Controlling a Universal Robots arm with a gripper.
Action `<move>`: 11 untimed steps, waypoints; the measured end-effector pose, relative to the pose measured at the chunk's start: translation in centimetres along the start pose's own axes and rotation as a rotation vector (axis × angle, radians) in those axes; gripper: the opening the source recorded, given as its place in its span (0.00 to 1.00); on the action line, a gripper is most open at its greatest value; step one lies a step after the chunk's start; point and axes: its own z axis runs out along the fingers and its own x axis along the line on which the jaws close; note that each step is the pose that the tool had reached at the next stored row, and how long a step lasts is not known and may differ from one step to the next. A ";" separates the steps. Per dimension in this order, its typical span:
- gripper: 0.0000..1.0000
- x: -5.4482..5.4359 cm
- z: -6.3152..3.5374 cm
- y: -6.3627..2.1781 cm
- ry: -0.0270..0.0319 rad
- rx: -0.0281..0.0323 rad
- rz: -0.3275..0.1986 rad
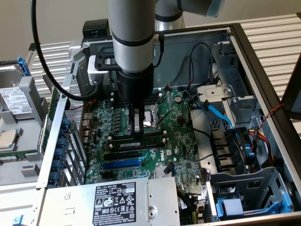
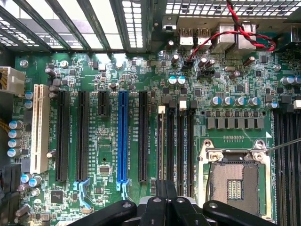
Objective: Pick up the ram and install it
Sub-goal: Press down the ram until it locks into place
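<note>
Gripper: the gripper (image 1: pixel 137 126) hangs from the arm over the motherboard (image 1: pixel 164 155), fingers clenched together, tips down at the ram (image 1: pixel 136 140) beside the CPU socket (image 1: pixel 149 117). In the wrist view its closed fingers (image 2: pixel 165 200) sit directly over the memory slots (image 2: pixel 181 146).

Ram: a dark-green strip lying along a memory slot just next to the CPU socket, on the side toward the blue expansion slot (image 1: pixel 119 163). In the wrist view a thin edge (image 2: pixel 162 141) runs up from between the fingertips, in line with one slot. I cannot tell whether the fingers pinch it or only press on its upper edge.

Seating: it looks lined up with the slot; whether it is fully home, or whether the end latches have closed, I cannot tell.

Landmark: the CPU socket (image 2: pixel 233 181) is open and bare, its contact field exposed, just beside the memory slots.

Risk, tilt: if the fingers bear on one part of the strip's length, one end could go down and the other ride high.

Risk, offset: if the strip sits slightly off the slot, downward force could bend it or stress the board.

Risk, socket: a sideways slip toward the CPU socket could put the fingertips on its exposed contacts.

Risk, cables: the red and black wires (image 2: pixel 221 37) lie away from the CPU socket, well apart from the fingers; little danger there.
</note>
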 end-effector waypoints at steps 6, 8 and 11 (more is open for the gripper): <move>0.11 0.0 -0.75 0.05 -0.0001 0.0000 0.000; 0.11 0.0 -1.26 0.07 -0.0003 0.0001 0.000; 0.11 -0.1 -1.86 0.12 -0.0002 0.0000 0.000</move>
